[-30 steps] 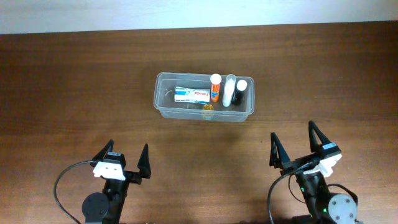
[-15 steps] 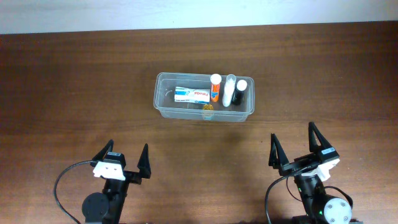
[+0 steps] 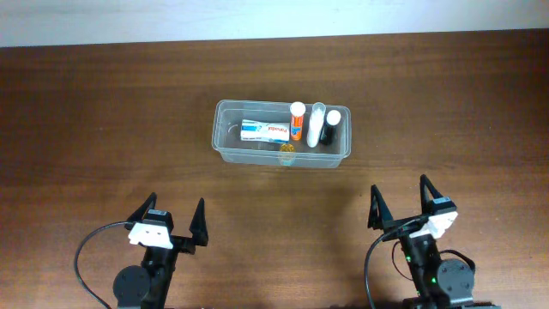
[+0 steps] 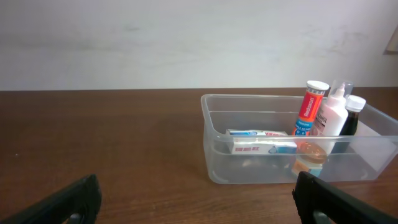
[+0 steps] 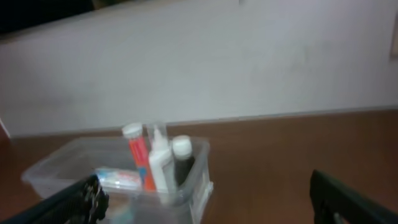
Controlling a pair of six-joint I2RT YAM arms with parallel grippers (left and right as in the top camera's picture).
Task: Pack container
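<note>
Clear container [image 3: 249, 157], mid-frame, holds box [image 3: 264, 130] and upright bottles [image 3: 297, 120]; we judge packing done. Left tool [image 3: 177, 201] and right tool [image 3: 398, 184], bottom corners, gaping, holding nothing, left parked clear, right clear but still lowering.
</note>
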